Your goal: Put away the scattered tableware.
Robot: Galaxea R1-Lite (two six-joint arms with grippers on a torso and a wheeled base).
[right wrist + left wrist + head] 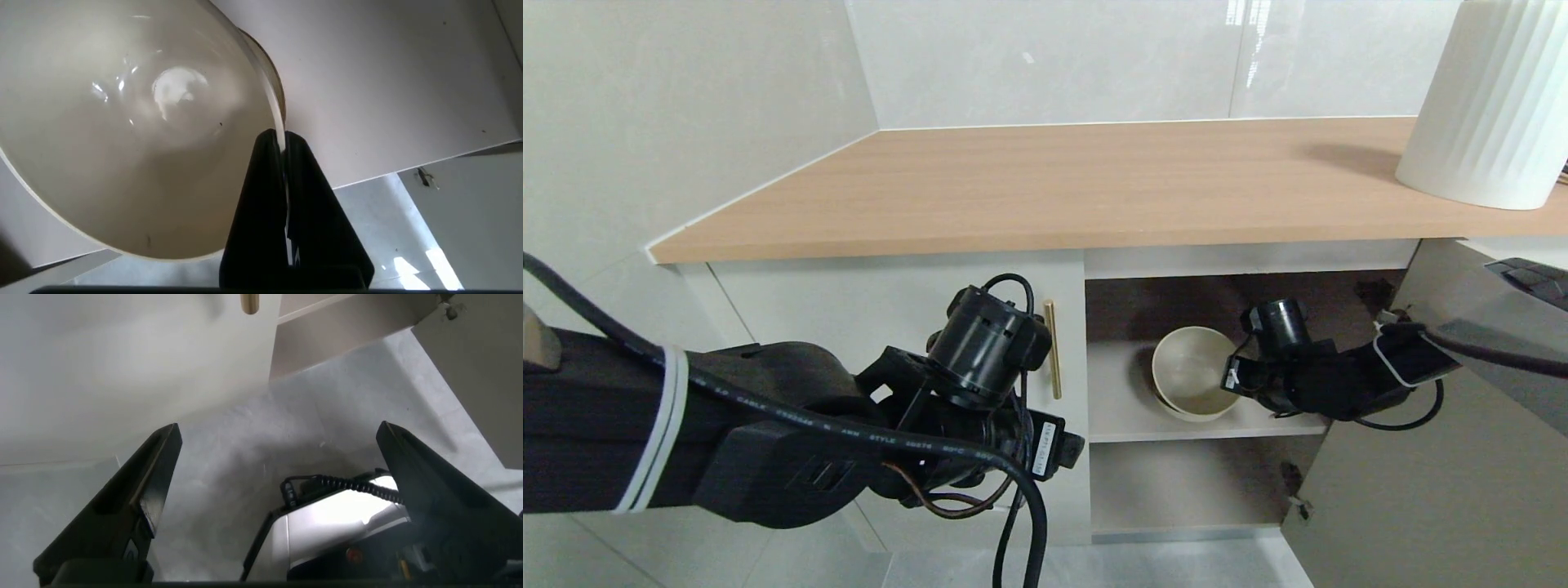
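Worktop: a long light-brown wooden countertop [1054, 188] runs along the white tiled wall and covers the cabinet from above.
Cabinet: a white low cupboard [849, 302] under the worktop; its left half is closed and its right half stands open.
Open door: the grey-white cupboard door [1421, 506] is swung out on the right side of the open compartment.
Vessel: a tall white ribbed cylinder [1490, 98] stands upright on the right end of the worktop.
Shelf: a white inner shelf board [1127, 408] divides the open compartment in an upper and a lower part.
Left claw: the black left gripper [278, 437] hangs in front of the closed door and points down at the grey tiled floor [343, 392]; its two fingers are spread wide with nothing between them.
Bowl: the round cream ceramic bowl [1188, 380] is in the upper part, over the shelf, tilted with its opening to the front; whether its lower side rests on the board cannot be told.
Right claw: the black right gripper [284, 171] is inside the open compartment, clenched on the right rim of the bowl [139, 122].
Handle: a thin brass bar handle [1052, 349] sits upright on the closed door, at its edge beside the open compartment.
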